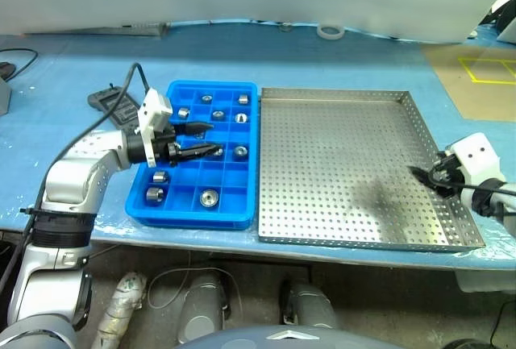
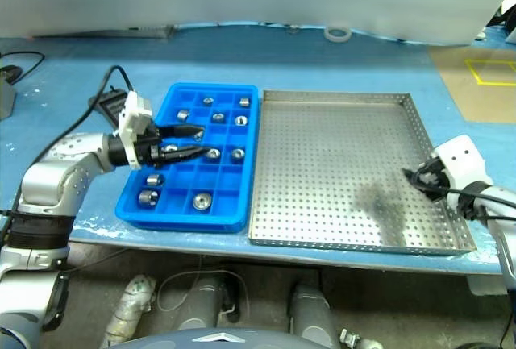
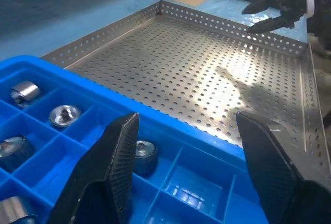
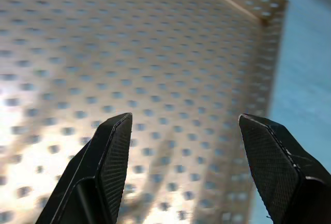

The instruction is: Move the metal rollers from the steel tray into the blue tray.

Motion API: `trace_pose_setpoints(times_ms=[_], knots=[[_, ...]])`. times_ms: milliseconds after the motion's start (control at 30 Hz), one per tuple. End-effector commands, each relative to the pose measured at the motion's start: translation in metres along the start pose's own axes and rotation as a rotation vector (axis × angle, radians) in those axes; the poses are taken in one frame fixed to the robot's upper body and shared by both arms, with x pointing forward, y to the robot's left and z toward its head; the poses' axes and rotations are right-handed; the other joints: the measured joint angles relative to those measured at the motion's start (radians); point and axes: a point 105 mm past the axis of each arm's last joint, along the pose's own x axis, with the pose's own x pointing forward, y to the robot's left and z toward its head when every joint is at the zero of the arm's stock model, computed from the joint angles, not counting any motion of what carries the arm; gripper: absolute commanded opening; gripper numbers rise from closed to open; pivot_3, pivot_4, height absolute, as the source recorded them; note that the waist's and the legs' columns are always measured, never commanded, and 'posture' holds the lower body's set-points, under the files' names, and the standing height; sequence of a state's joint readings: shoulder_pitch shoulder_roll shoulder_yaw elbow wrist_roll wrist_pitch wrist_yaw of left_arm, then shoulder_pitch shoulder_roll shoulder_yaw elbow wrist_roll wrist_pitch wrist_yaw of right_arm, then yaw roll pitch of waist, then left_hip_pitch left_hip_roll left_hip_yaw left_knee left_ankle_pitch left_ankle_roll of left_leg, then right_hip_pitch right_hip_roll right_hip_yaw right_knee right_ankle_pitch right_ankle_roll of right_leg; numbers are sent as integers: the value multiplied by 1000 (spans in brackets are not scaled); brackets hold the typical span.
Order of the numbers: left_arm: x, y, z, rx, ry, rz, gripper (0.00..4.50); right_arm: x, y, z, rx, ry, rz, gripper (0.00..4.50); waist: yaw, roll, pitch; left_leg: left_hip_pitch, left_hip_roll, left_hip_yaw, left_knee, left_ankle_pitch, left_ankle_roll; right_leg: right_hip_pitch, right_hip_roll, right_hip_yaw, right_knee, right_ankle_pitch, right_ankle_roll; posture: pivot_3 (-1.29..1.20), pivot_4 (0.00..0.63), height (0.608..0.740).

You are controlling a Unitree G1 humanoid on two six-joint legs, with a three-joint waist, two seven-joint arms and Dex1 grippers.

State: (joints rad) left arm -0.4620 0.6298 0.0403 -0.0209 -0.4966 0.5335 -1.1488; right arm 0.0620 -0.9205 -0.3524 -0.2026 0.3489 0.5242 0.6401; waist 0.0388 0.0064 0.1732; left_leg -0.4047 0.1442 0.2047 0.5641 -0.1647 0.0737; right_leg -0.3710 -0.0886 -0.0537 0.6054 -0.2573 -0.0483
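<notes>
Several metal rollers, such as one near the front and one close to my left hand, lie singly in compartments of the blue tray. The steel tray sits right beside it, and its perforated floor is bare where I see it. My left gripper hovers over the middle of the blue tray, pointing toward the steel tray, open with nothing between its fingers. My right gripper hangs just above the steel tray's right rim, open and holding nothing.
A white tape roll lies at the back of the blue table. A black remote sits left of the blue tray. Brown board with yellow marking is at the back right. Both trays stand near the table's front edge.
</notes>
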Motion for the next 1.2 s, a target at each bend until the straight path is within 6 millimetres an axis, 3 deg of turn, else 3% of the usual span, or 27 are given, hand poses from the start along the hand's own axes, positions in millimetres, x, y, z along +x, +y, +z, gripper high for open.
trace_pose_setpoints(times_ms=[33,133,333,600,700,867,967,1067,1100,1200], knots=[[4,-18,7,1,-28,-62,3143,-19,2,38,-46,-96,29,3478,-1,0,0,0,0,0,0,0,-1,0,0,0,0,0,0,-216,150,740],[11,-35,7,-15,-28,-118,3143,-25,12,49,-55,-110,73,3478,1,0,0,3,0,0,1,-1,-5,3,0,0,0,0,1,-229,150,740],[11,-49,0,-55,-16,-128,3143,-30,18,46,-79,-56,86,3478,-1,-1,1,9,0,0,0,-1,-5,8,0,1,-3,-3,6,-264,150,740],[-7,-9,7,46,36,24,3143,-6,53,71,-70,-169,183,3478,-19,-1,1,8,1,0,-4,0,-7,4,1,1,-2,-2,4,-207,150,740],[-28,8,19,97,55,105,3143,10,63,76,-58,-209,205,3478,-24,-1,1,6,0,0,-5,0,-7,3,1,1,-2,-2,4,-135,150,740],[-86,45,22,187,157,338,3143,37,85,87,-52,-276,278,3478,-18,-2,1,3,0,0,-5,0,-8,-1,1,1,-1,-2,4,-40,150,740],[-109,61,28,209,168,438,3143,49,92,93,-58,-305,300,3478,-1,-2,1,2,0,0,-4,0,-8,-1,1,0,0,-2,4,-7,150,740],[-126,74,16,254,268,520,3143,60,97,96,-75,-323,314,3478,21,-2,1,2,0,0,-4,0,-8,-1,0,0,0,-2,4,13,150,740],[-129,74,11,259,304,513,3143,62,99,96,-77,-328,318,3478,29,-2,1,2,0,0,-4,1,-8,-1,0,0,0,-2,4,14,150,740],[-124,41,3,184,336,309,3143,64,104,95,-78,-336,328,3478,36,-3,1,2,0,0,-4,2,-10,-1,0,0,0,-2,4,19,150,740]])
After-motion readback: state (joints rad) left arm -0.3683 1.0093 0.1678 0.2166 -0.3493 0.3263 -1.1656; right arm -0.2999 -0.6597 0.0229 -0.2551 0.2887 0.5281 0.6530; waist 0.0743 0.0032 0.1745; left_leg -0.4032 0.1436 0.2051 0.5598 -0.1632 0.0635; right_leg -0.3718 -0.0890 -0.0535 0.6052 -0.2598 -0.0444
